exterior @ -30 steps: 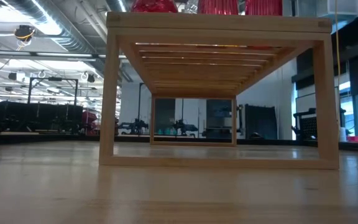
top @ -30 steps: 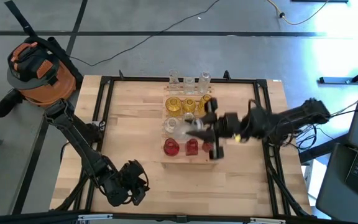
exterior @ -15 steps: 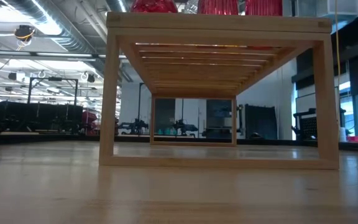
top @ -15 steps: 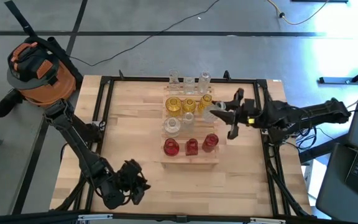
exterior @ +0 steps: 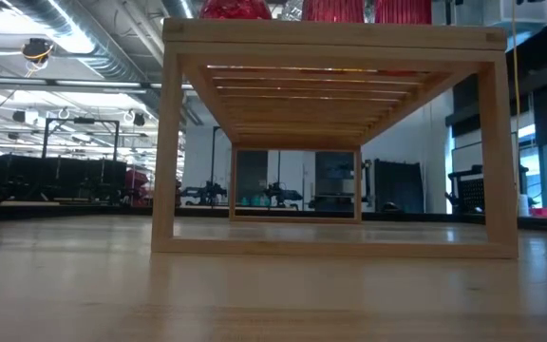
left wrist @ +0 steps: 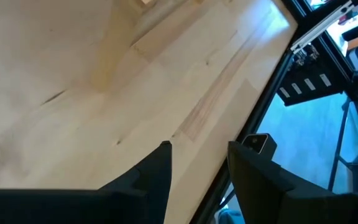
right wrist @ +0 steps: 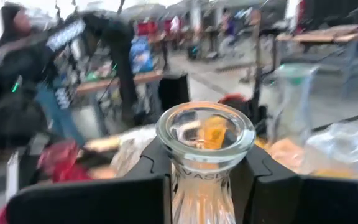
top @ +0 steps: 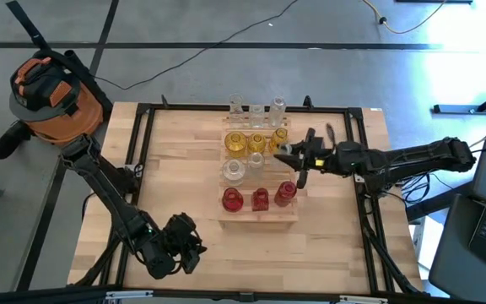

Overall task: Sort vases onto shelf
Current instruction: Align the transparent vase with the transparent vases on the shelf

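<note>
Vases [top: 258,142] stand in rows atop the shelf [top: 298,215]; right gripper [top: 287,156], at the shelf's three o'clock edge, clamps a clear vase [right wrist: 205,163]. Left gripper [top: 178,245] waits at seven o'clock, fingers [left wrist: 156,175] parted.

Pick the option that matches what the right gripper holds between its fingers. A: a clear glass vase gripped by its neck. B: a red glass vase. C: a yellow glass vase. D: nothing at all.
A: in the right wrist view the right gripper has its two dark fingers clamped on the neck of a clear ribbed glass vase, whose round open rim faces the camera.
</note>
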`<action>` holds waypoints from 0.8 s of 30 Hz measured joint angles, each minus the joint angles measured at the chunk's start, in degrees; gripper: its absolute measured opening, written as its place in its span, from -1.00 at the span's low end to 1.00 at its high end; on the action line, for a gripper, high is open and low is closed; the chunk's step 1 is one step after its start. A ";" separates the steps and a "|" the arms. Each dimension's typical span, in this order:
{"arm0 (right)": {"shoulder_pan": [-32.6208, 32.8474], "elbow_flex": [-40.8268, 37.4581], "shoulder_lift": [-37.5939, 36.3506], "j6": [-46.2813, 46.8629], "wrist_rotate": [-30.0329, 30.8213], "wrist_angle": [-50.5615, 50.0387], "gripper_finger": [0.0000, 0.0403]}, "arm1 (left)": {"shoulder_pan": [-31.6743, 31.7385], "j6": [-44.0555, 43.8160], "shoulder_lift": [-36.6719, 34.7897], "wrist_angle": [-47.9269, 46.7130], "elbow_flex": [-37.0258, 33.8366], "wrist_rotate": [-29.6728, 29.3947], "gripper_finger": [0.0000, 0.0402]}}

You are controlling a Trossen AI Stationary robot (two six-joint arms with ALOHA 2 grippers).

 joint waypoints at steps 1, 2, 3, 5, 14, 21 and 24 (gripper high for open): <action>0.00 0.00 0.54 -0.04 -0.75 -0.85 -0.69 | -0.05 0.00 0.00 -0.04 0.00 0.03 -0.26; 0.02 0.00 0.95 0.00 -1.56 -1.87 -0.69 | -0.05 0.01 0.00 -0.05 0.00 0.05 -0.26; 0.02 -0.02 1.33 0.14 -1.79 -3.00 -0.69 | -0.08 0.02 0.00 -0.06 0.00 0.09 -0.26; 0.03 -0.01 1.96 0.28 -2.18 -4.11 -0.69 | -0.08 0.01 0.00 -0.07 0.00 0.13 -0.26; -0.04 0.00 2.68 0.10 -2.12 -9.40 -0.69 | -0.05 0.02 0.00 -0.84 0.00 0.38 -0.26; -0.04 0.11 2.65 -0.40 -2.52 -12.66 -0.69 | -0.05 -0.02 0.00 -1.82 0.00 0.56 -0.26; -0.02 0.11 2.57 -0.33 -2.53 -13.16 -0.57 | -0.05 -0.02 0.00 -2.14 0.00 0.58 -0.26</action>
